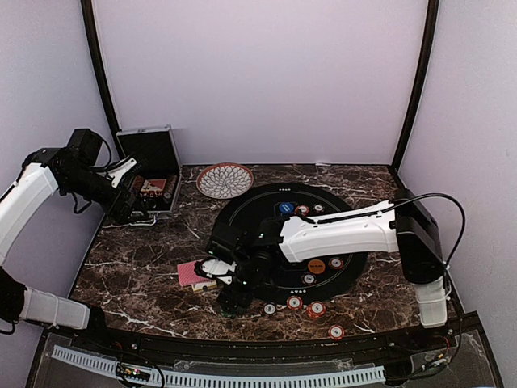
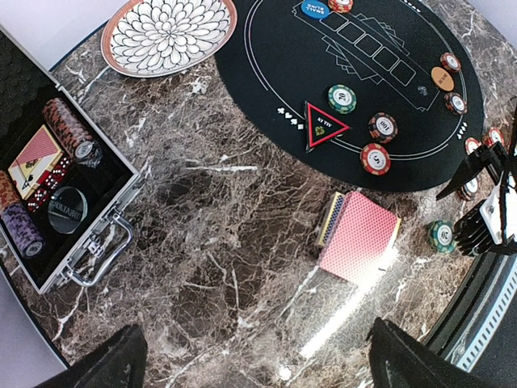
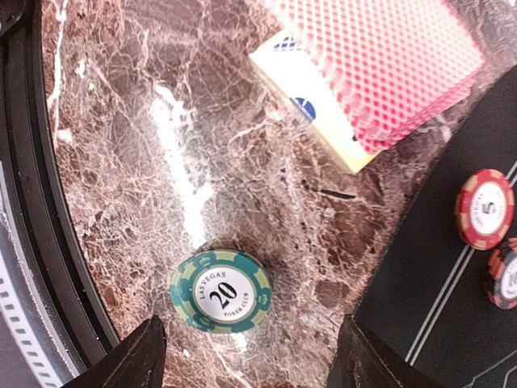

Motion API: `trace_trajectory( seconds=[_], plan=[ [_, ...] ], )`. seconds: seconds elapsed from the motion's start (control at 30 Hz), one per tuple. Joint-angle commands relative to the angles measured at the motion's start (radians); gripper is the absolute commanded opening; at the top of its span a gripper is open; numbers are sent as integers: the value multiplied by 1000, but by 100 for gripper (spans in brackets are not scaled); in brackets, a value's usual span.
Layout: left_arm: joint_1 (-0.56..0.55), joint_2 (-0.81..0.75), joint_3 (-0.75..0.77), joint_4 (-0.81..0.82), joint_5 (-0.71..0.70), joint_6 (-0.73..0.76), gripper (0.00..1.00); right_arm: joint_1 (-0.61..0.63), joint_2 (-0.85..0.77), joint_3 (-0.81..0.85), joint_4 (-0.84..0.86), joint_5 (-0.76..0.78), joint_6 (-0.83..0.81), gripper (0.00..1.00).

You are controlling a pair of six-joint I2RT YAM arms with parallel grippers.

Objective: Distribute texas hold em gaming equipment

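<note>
A green "20" poker chip (image 3: pixel 220 291) lies flat on the marble, just ahead of my right gripper (image 3: pixel 252 360). That gripper is open and low, its fingers apart from the chip. Beside it a fan of red-backed cards (image 3: pixel 380 65) rests on a yellow card box (image 3: pixel 311 105). On the black round mat (image 1: pixel 250 210) sit a red triangle marker (image 2: pixel 325 125), an orange button (image 2: pixel 442 78), a blue button (image 2: pixel 313 8) and several chips (image 2: pixel 376 158). More chips (image 1: pixel 317 309) lie near the front edge. My left gripper (image 2: pixel 258 364) hangs open over bare marble, holding nothing.
An open silver-edged case (image 2: pixel 121 234) at the back left holds chip stacks and a card deck. A patterned bowl (image 1: pixel 224 179) stands behind the mat. The table's raised black rim (image 1: pixel 242 343) runs just in front of the right gripper.
</note>
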Motion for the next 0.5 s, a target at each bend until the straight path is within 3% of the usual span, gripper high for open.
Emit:
trace_trajectory(
  seconds=[0.0, 0.47],
  plan=[
    [-5, -33, 13, -37, 16, 14, 99, 8, 26, 12, 25, -34, -15, 74],
    [-6, -37, 17, -42, 14, 12, 99, 26, 93, 43, 21, -23, -38, 73]
  ],
)
